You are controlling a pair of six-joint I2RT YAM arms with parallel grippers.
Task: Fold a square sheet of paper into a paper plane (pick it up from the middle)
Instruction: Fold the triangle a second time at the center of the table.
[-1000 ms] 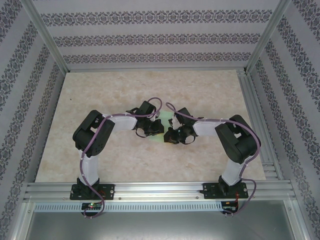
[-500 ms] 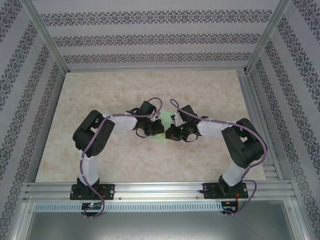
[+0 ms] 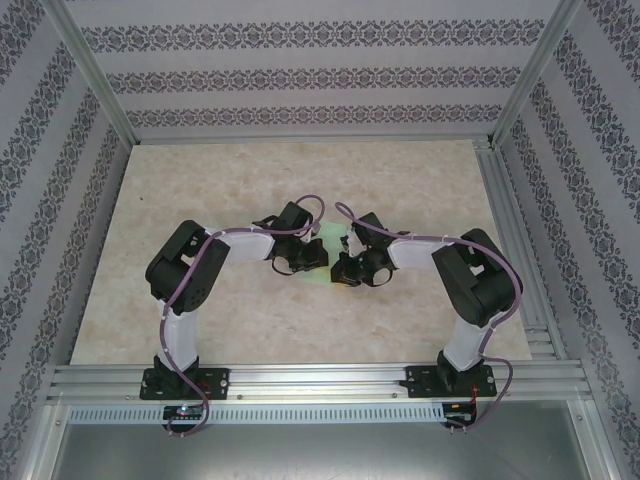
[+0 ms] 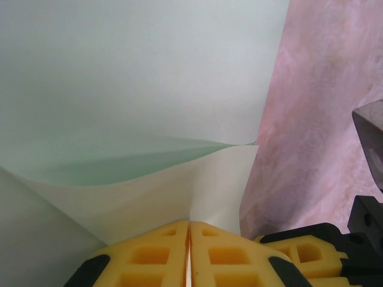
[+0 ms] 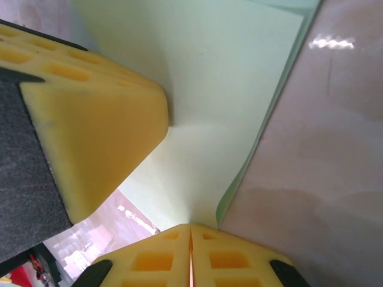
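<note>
Over on the left, we've got plenty of bare table (image 3: 190,200) between the left arm and the wallpapered wall (image 3: 40,150), with a metal frame post (image 3: 92,75) marking that side's edge. Moving in, the left gripper (image 3: 315,258) sits low at mid-table, nearly nose to nose with the right gripper (image 3: 340,270). Between them we catch a sliver of the square sheet of paper (image 3: 331,238), pale mint green, lying at the centre of the table and well clear of every edge.

From overhead the arms hide most of the sheet. The left wrist camera gives us what that view can't. There the left gripper (image 4: 189,239) has its yellow pads pressed together on a raised flap of the sheet (image 4: 137,78), which curls up off the flat layer. The sheet's right edge runs straight over pink-toned tabletop. Low on the right of that picture, one yellow finger (image 4: 299,251) of the right gripper sits just beside.

On the right wrist camera, the right gripper (image 5: 190,239) is likewise clamped tight on the paper (image 5: 227,89), which rises in a crease to its pads. The left gripper's yellow finger (image 5: 96,125) is close at the left. Farther right, open table runs to the side rail (image 3: 512,230).
</note>
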